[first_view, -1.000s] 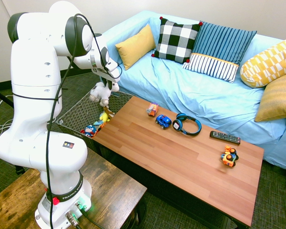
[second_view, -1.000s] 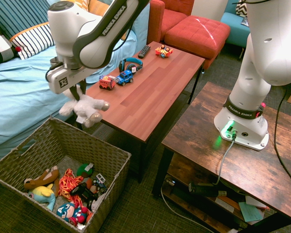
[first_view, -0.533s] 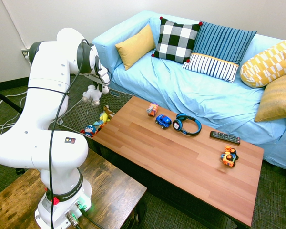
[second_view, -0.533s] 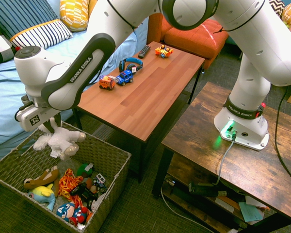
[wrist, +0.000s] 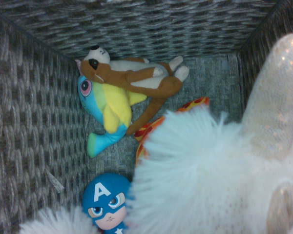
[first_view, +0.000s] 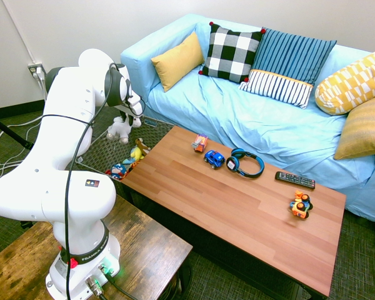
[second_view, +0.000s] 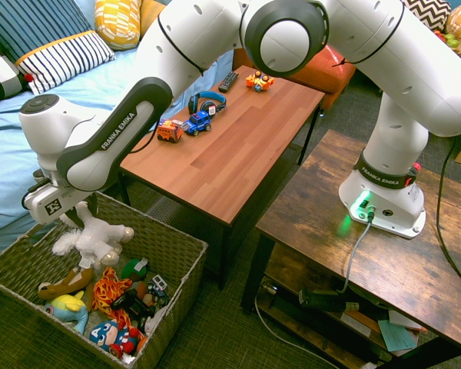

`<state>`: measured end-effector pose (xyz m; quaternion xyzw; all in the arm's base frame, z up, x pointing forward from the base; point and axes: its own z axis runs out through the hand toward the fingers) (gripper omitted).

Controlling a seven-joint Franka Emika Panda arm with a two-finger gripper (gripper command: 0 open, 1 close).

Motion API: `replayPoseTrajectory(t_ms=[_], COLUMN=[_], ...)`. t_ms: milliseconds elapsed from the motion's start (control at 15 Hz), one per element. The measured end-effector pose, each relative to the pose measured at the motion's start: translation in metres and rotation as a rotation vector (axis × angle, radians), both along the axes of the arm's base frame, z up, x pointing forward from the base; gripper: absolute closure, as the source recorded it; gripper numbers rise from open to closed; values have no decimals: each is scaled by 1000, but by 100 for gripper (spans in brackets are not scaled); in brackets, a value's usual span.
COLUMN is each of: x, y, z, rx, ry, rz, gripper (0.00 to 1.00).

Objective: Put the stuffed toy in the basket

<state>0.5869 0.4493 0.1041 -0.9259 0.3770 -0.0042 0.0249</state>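
The stuffed toy [second_view: 92,240], a white fluffy plush animal, hangs inside the mouth of the basket [second_view: 175,286], just above the toys lying in it. My gripper [second_view: 79,223] sits directly over the plush and is shut on its top. In the first exterior view the stuffed toy [first_view: 119,128] dangles under the gripper [first_view: 126,119] above the dark woven basket [first_view: 99,150], off the left end of the table. White fur of the stuffed toy [wrist: 195,170] fills the near part of the wrist view, with the basket wall [wrist: 161,29] behind it.
On the basket floor lie a brown plush [wrist: 132,75], a yellow-blue plush [wrist: 107,109] and a blue masked figure [wrist: 105,200]. The wooden coffee table [first_view: 237,212] beside the basket carries toy cars, headphones [first_view: 245,163] and a remote. The blue sofa [first_view: 250,119] is behind.
The arm has swung farther out over the basket and come down. The plush has moved with it and now hangs lower, within the basket's rim.
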Motion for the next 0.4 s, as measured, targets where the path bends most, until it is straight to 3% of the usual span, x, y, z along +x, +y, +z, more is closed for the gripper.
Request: replayPoseTrajectory(t_ms=[400], x=[-8], y=[-1], z=[-15], rx=[13], ry=[41], rz=[-24], gripper=[0])
